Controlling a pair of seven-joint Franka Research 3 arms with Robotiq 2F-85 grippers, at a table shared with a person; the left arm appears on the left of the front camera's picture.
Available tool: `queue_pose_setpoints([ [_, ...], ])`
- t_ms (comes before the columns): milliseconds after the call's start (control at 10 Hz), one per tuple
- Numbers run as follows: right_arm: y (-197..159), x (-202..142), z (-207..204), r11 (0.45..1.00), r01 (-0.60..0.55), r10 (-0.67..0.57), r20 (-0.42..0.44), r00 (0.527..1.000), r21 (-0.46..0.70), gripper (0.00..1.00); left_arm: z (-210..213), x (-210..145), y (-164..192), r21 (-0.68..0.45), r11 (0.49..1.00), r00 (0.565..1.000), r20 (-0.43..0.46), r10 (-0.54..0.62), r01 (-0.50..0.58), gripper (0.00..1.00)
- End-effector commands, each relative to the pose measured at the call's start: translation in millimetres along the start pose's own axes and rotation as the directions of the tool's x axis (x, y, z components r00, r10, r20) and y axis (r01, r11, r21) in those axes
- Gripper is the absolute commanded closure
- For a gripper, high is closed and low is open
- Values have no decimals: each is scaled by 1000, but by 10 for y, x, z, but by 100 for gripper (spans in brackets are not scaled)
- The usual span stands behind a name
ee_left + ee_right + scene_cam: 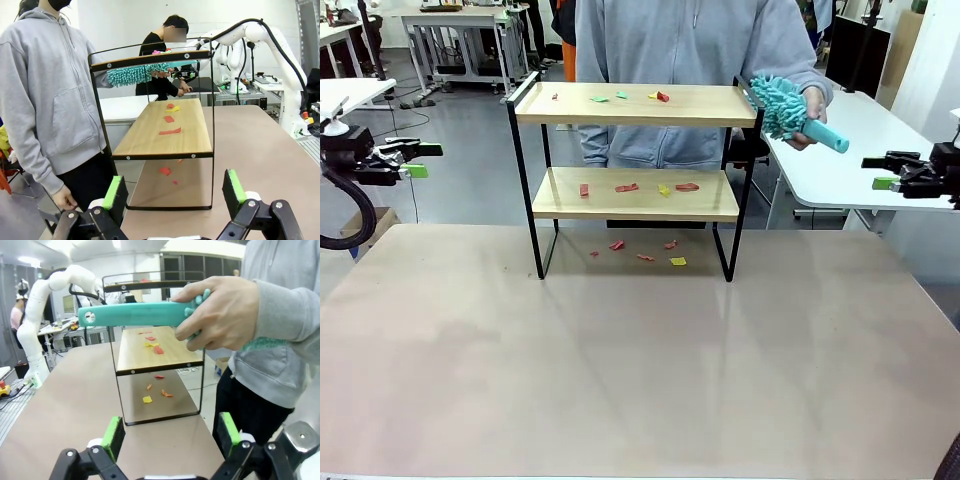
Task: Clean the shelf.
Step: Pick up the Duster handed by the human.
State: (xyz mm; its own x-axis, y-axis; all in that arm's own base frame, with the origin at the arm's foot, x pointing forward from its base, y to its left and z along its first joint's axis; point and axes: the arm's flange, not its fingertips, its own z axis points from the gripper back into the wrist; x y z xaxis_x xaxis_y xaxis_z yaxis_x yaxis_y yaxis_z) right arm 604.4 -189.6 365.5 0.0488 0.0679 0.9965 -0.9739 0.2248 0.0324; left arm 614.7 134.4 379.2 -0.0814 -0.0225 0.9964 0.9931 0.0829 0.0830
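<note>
Two tools hang open and empty: the left tool (419,160) off the worktop's (620,380) left edge, the right tool (883,171) off its right edge. At the middle of the far edge stands the shelf (630,105), with coloured scraps (627,187) on both boards and on the worktop beneath. Behind it, a person's hand (220,315) holds a teal duster (780,103) just beside the shelf's top right corner.

Near table (640,380) open for passage; shelf (635,105) blocks far middle; person's hand (810,125) with duster (780,105) crowds its right end.

Teal fluffy duster (782,103), red scraps (617,245) and yellow scrap (678,261) on beige table (640,370); white table (855,155), person in grey hoodie (670,40)
</note>
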Motion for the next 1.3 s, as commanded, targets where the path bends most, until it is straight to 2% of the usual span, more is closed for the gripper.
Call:
queue_pose_setpoints([
  [0,151,622,80,991,27,-41,-107,993,-130,0,8,27,0,-3,1000,1000,-5,-16,16,0],
  [300,374,1500,-88,964,-1,-71,-261,963,-265,0,8,27,0,-3,1000,1000,-5,-16,16,0],
  [500,667,2098,-308,913,7,-157,-338,928,-407,0,8,27,0,-3,1000,1000,-5,-16,16,0],
  [700,903,2529,-648,857,26,-260,-389,884,-514,0,8,27,0,-3,1000,1000,-5,-16,16,0],
  [1000,1226,2773,-1242,777,22,-386,-448,807,-629,0,8,27,0,-3,1000,1000,-5,-16,16,0],
  [1200,1365,2758,-1369,758,37,-424,-449,787,-651,0,8,27,0,-3,1000,1000,-5,-16,16,0],
])
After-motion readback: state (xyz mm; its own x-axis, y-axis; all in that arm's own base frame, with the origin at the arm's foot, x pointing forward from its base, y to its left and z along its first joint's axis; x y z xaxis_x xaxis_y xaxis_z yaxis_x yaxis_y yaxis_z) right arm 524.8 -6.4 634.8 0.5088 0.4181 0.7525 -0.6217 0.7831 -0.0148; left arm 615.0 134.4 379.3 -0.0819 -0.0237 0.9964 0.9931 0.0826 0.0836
